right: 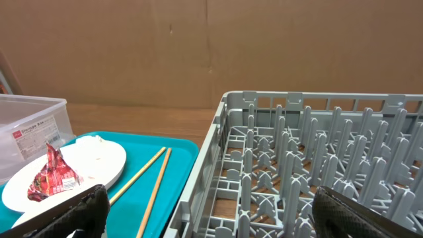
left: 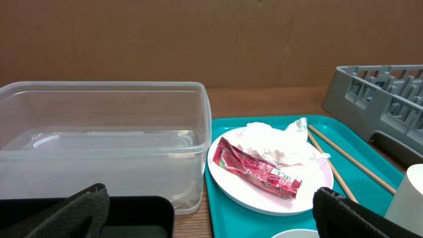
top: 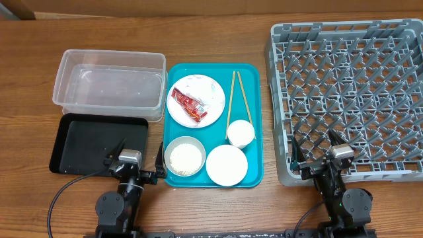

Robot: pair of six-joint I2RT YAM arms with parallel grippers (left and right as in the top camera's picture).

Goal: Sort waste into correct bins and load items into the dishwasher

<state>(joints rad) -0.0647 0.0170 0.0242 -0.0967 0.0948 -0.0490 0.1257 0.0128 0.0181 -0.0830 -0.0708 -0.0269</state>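
Both pincers gape wide and empty: the left gripper (left: 211,218) at the teal tray's (top: 254,119) near-left corner, the right gripper (right: 211,215) off its right. On the tray's plate (top: 213,89), the red wrapper (top: 188,104) rests against the tissue (left: 271,142). A sloppy pinch could drag both together.

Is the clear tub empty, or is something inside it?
Empty. The overhead and left wrist views show only the bare floor of the tub.
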